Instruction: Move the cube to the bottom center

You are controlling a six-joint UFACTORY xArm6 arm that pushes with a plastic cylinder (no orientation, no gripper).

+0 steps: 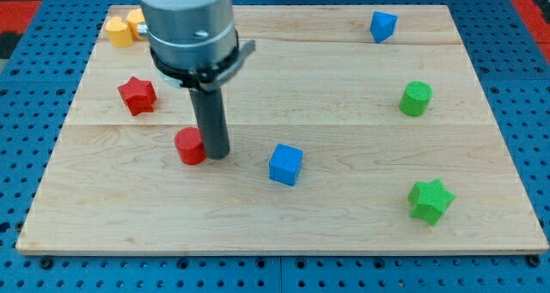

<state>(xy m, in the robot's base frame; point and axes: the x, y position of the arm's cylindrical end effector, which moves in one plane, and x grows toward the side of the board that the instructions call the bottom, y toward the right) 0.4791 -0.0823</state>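
Observation:
The blue cube (285,164) sits on the wooden board (344,216), about midway across and in its lower half. My tip (216,155) rests on the board to the left of the cube, with a clear gap between them. A red cylinder (190,145) touches the rod on its left side.
A red star (137,94) lies at the left. Two yellow blocks (121,29) sit at the top left, partly behind the arm. A blue angular block (382,25) is at the top right. A green cylinder (416,98) and a green star (430,199) are at the right.

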